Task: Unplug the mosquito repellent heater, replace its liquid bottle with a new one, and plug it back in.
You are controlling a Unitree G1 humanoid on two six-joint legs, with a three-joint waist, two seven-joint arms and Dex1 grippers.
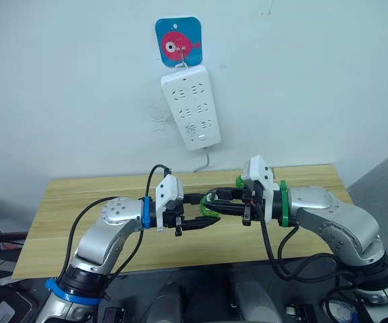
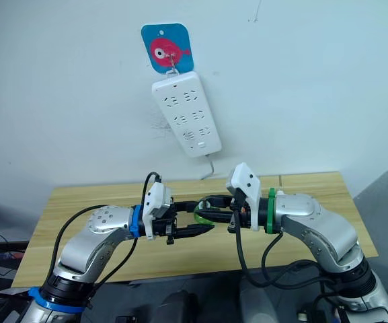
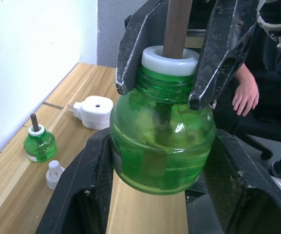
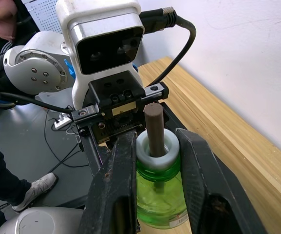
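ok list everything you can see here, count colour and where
green liquid bottle: 1, green with white collar and brown wick, held between both grippers above the table
second green bottle: 1, green, upright on the table near the wall
mosquito repellent heater: 1, white, lying on the table
small cap: 1, white, on the table beside the second bottle
power strip: 1, white, hanging on the wall
hook plate: 1, blue with pink fish, on the wall
table: 1, light wood
person's hand: 1, beyond the table
left gripper: black, around the bottle's body
right gripper: black, around the bottle's neck

Both arms bent inward at chest height, wrists facing each other, grippers meeting mid-air over the table. Left gripper [image 1: 204, 219] fingers clamp the green bottle [image 3: 162, 141] body from both sides. Right gripper [image 4: 152, 161] fingers pinch the same bottle's white neck, fingertips pointing toward the left wrist.
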